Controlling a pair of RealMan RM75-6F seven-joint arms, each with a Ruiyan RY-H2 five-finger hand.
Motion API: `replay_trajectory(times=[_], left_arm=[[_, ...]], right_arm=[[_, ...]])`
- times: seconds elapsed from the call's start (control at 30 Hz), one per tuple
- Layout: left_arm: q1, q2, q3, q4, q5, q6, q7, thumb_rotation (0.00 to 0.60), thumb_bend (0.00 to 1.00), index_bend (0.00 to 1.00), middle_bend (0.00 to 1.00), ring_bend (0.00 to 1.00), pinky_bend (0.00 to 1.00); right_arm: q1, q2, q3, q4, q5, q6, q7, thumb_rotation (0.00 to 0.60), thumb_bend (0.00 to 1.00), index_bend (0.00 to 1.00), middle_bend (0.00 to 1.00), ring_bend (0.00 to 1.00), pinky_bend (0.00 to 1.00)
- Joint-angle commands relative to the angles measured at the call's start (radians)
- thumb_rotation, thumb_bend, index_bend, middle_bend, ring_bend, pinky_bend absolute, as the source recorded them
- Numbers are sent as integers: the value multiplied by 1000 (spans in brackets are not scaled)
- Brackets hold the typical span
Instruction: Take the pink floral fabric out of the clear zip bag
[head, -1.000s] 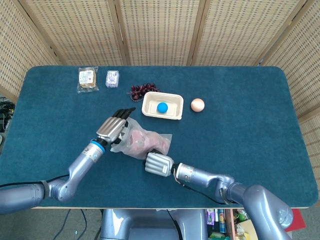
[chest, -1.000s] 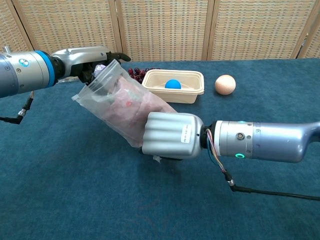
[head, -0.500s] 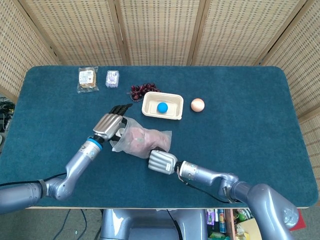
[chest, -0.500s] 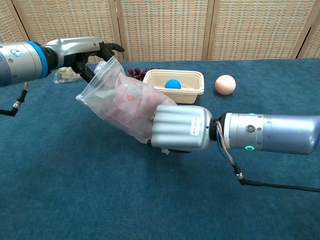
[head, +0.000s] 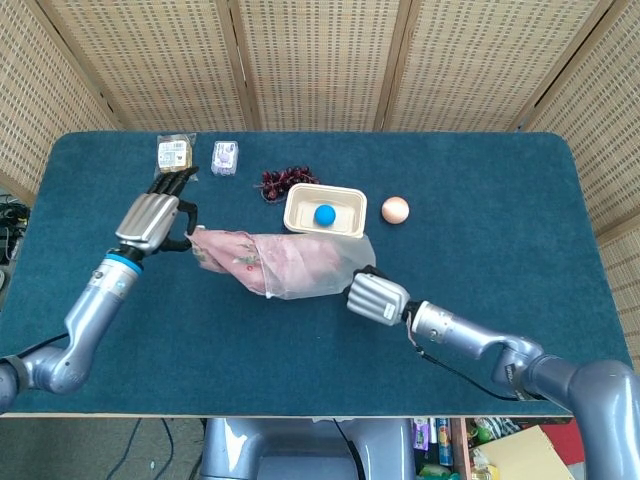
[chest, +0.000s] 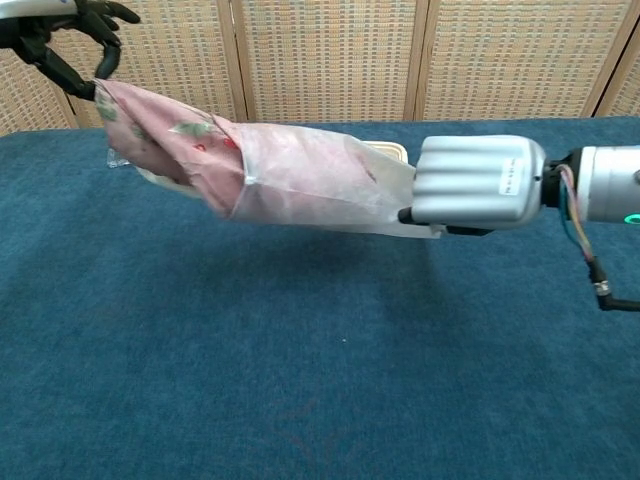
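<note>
No text is legible (labels too small).

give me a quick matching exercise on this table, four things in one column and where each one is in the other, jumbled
Things:
1. blue ball
2. peach-coloured ball
3. pink floral fabric
4. clear zip bag

Places:
a. held at its closed end by the right hand
b. inside the beige tray
c. pinched at one end by the left hand
d. on the cloth, right of the tray

Pairs: 1-b, 2-d, 3-c, 4-a
</note>
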Motion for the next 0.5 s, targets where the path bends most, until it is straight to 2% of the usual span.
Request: replay_trajectory(times=[0.03, 0.2, 0.5], left_arm=[[49, 69, 5, 14, 28, 20, -50, 600, 867, 709, 0, 0, 0], [92, 121, 9, 61, 54, 18, -127, 600, 867, 710, 0, 0, 0], [130, 136, 19, 154, 78, -6, -221, 600, 867, 710, 0, 0, 0]], right_arm=[[-45, 67, -19, -28, 15, 12, -24, 600, 887, 766, 822, 725, 994], [-90, 115, -33, -24, 23, 28, -25, 600, 888, 765, 822, 725, 994], [-140, 134, -46, 1, 24, 43, -16, 600, 888, 766, 822, 725, 994]])
